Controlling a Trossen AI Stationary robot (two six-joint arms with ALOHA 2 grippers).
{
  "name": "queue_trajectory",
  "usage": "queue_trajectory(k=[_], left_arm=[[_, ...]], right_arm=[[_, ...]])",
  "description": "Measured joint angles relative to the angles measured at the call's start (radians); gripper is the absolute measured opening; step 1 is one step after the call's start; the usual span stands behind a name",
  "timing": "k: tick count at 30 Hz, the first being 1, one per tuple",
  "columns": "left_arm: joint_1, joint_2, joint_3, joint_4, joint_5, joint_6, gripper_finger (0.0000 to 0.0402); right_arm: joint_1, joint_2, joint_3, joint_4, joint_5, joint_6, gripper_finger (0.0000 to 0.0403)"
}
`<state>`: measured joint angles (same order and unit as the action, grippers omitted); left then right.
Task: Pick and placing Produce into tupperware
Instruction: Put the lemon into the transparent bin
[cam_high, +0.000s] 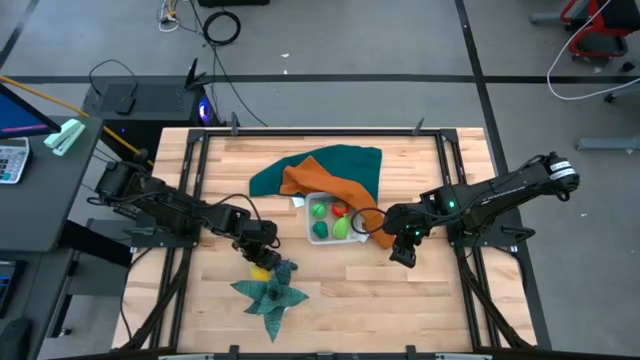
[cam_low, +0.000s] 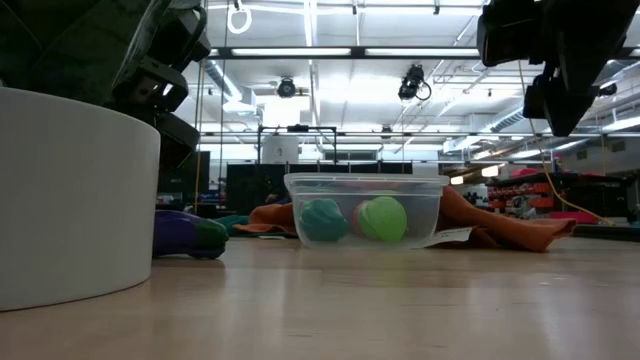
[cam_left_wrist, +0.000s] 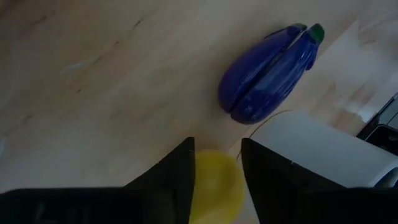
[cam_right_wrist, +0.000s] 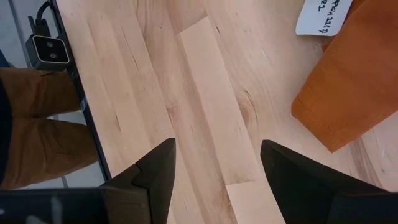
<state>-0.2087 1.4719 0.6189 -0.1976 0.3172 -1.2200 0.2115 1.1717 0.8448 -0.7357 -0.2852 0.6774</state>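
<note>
One tupperware (cam_high: 330, 222) holding four produce pieces, one yellow piece (cam_left_wrist: 214, 186), one purple eggplant (cam_left_wrist: 267, 73), two cloths

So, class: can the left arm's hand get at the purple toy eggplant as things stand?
Probably yes, but not right away: the left hand straddles a yellow toy. The eggplant lies just ahead on bare wood, with nothing between.
</note>
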Motion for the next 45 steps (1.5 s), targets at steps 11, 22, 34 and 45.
queue_trajectory(k=[11,22,34,45], left_arm=[[0.016,-0.001,0.0,0.002,-0.001,0.09,0.0122],[0.03,-0.002,0.0,-0.034,-0.08,0.135,0.0247],[0.054,-0.088,0.0,-0.273,-0.133,0.132,0.0286],[-0.019,-0.258,0.0,-0.435,-0.098,0.132,0.0287]], right_arm=[[0.0,0.0,0.0,0.0,0.0,0.0,0.0199],[0.0,0.0,0.0,0.0,0.003,0.0,0.0199],[0.0,0.0,0.0,0.0,0.011,-0.003,0.0199],[0.0,0.0,0.0,0.004,0.016,-0.049,0.0199]])
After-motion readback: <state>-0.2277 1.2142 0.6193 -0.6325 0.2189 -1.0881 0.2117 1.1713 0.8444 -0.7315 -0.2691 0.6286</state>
